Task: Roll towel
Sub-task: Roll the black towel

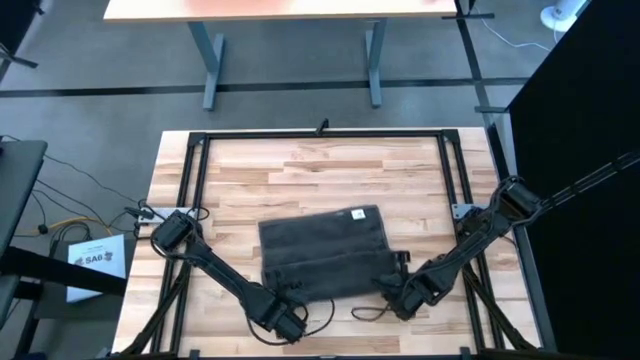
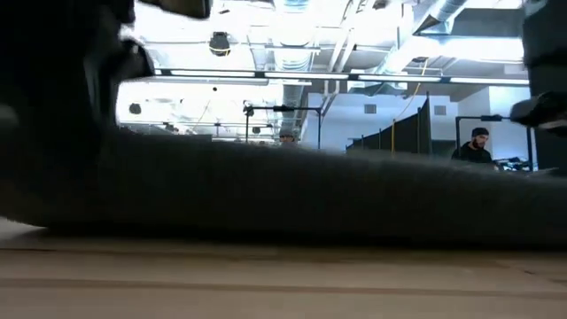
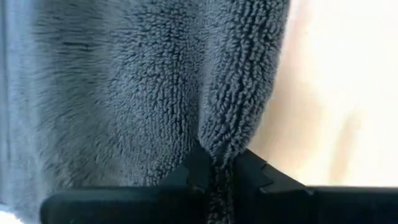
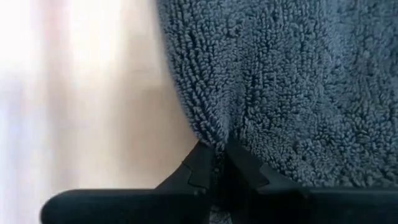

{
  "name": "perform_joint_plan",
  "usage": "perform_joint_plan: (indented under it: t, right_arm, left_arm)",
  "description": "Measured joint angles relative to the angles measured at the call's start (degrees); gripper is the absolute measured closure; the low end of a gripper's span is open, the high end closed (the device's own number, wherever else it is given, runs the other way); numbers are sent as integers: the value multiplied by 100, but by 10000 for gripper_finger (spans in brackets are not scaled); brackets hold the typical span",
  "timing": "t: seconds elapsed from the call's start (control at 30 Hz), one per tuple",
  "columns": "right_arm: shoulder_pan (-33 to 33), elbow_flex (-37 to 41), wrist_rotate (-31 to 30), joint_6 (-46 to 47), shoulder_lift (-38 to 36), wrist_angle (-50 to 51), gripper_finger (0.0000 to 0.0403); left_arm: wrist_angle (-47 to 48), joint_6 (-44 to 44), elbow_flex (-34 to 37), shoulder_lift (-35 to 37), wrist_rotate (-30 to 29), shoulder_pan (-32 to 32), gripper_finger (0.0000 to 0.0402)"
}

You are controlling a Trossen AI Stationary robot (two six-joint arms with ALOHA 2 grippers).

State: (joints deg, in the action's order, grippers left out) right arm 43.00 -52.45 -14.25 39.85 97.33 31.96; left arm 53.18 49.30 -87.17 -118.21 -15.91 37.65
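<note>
Item: towel, dark charcoal-grey terry cloth, rectangular, lying on the wooden worktop with its near edge raised, in the near half and roughly centred between the two arms. Small white tag on its far edge, toward the right corner. Faint fold lines run across its width. In the low view the cloth fills the middle of the picture as a long dark band resting on the boards.

Left tool: at the towel's near left corner, fingers pinched narrow on the cloth. The left wrist view shows a ridge of pile gathered and drawn down between the two dark fingertips, pale worktop beside the hem.

Right tool: at the towel's near right corner, likewise closed narrow on the cloth. The right wrist view shows the edge of the towel puckered where it enters between the fingertips.

Both arms reach in from the worktop's side edges, angled toward the near edge.

Surroundings: a second table beyond the worktop; a person seated far back in the room, low view.
</note>
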Motion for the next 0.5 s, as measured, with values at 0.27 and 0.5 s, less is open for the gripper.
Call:
perform_joint_plan:
  t: [0.27, 0.5]
  right_arm:
    - [394, -389, 683, 758, -364, 20, 390]
    - [297, -423, 692, 1142, -986, 177, 391]
  left_arm:
    - [-224, 59, 12, 763, 700, -4, 383]
    - [-100, -123, 370, 1085, 713, -94, 383]
